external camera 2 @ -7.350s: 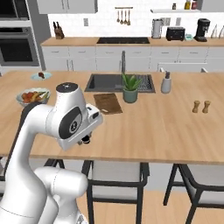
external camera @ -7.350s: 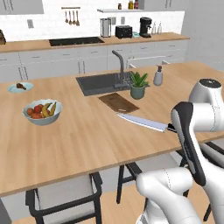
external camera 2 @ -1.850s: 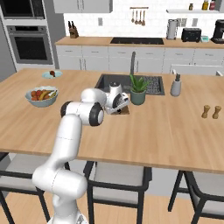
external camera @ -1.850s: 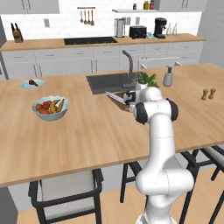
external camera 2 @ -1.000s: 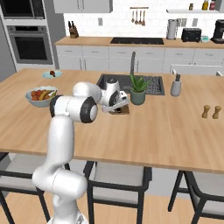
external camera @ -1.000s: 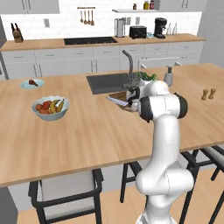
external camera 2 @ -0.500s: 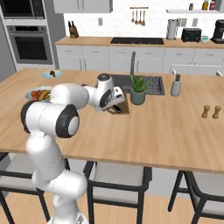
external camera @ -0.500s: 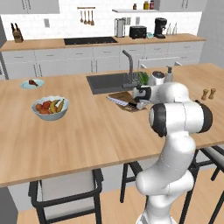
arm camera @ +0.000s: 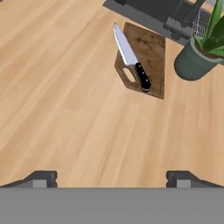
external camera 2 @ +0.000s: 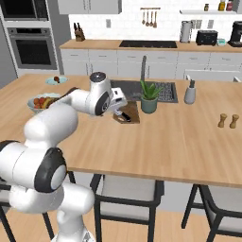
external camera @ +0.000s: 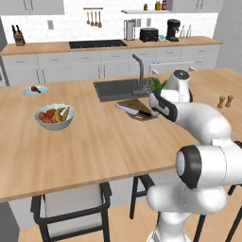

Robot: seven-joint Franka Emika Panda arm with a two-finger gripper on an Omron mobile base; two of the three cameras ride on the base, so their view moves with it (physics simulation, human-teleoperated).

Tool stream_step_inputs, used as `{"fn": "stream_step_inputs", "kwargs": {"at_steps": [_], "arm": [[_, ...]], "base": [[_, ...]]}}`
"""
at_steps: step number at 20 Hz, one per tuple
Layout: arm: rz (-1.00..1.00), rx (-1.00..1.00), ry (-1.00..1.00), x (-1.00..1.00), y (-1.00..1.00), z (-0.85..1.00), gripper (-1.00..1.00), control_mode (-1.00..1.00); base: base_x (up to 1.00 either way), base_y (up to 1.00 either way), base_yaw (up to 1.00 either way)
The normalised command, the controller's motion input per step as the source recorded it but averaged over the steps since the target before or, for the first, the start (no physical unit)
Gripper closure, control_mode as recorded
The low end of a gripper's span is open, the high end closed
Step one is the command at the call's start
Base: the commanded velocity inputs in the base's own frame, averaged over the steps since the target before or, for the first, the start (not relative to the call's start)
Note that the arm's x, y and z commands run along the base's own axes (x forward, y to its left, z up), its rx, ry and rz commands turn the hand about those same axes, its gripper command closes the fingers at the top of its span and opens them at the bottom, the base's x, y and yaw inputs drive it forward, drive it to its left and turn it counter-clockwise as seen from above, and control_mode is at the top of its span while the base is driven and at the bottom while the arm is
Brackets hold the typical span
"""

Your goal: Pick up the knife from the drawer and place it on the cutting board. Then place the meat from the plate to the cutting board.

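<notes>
The gripper (arm camera: 111, 177) is being held wide open and empty above the wooden counter (arm camera: 65, 109). Ahead of it, the knife (arm camera: 131, 59) is lying on the cutting board (arm camera: 151, 52), beside a potted plant (arm camera: 199, 57).

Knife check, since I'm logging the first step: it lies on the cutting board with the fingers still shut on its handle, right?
Not quite: the knife does lie on the cutting board, but the fingers stand open and clear of it, as the hand view shows.

Bright, even rendered light, faint soft shadows, slightly blurry low-resolution views.
</notes>
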Motion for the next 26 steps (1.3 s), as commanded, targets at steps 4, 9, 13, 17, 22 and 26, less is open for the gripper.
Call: {"fn": "stream_step_inputs", "kwargs": {"at_steps": [4,9,13,17,22,26], "arm": [[-0.1,0.02,0.0,-0.96,0.32,0.49,-1.0,-1.0],[-0.11,0.02,0.0,-0.97,0.42,0.3,-1.0,-1.0],[-0.08,0.01,0.0,-0.95,0.37,0.11,-1.0,-1.0],[-0.02,0.01,0.0,-0.79,0.12,0.09,-1.0,-1.0],[0.0,0.01,0.0,-0.56,0.0,0.1,-1.0,-1.0],[0.0,0.0,0.0,-0.44,0.0,0.0,-1.0,-1.0]], "base": [[0.0,0.0,0.0],[0.0,0.0,0.0],[0.0,0.0,0.0],[0.0,0.0,0.0],[0.0,0.0,0.0],[0.0,0.0,0.0]]}}
